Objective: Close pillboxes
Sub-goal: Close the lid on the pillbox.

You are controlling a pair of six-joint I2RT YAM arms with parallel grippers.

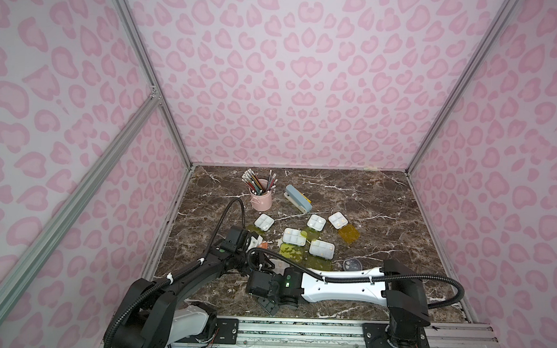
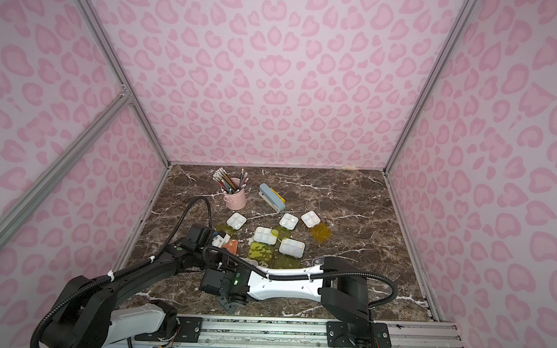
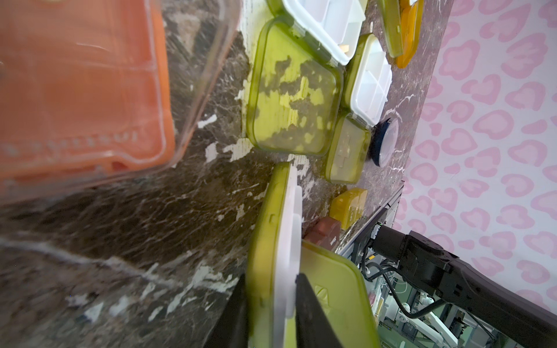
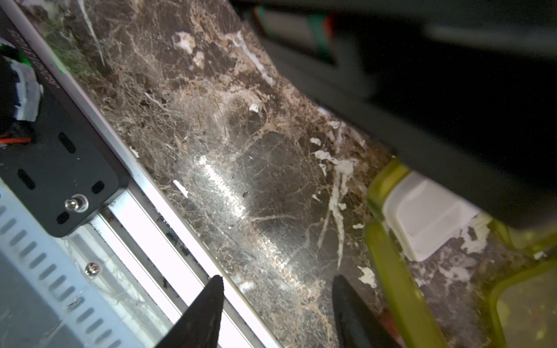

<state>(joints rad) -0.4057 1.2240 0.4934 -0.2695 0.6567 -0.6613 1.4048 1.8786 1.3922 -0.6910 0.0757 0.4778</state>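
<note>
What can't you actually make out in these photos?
Lime-lidded pillbox in the left gripper: mostly covered by the right arm in both top views.
Salmon pillbox: blurred and cut off by the left wrist view's edge.
Round grey pillbox: partly behind that arm in a top view.
Open trays: contents too small to tell.

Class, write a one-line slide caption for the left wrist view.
Left gripper pinches a lime-lidded pillbox edge-on, salmon pillbox close by, open pillboxes lying on the marble table beyond.
</note>
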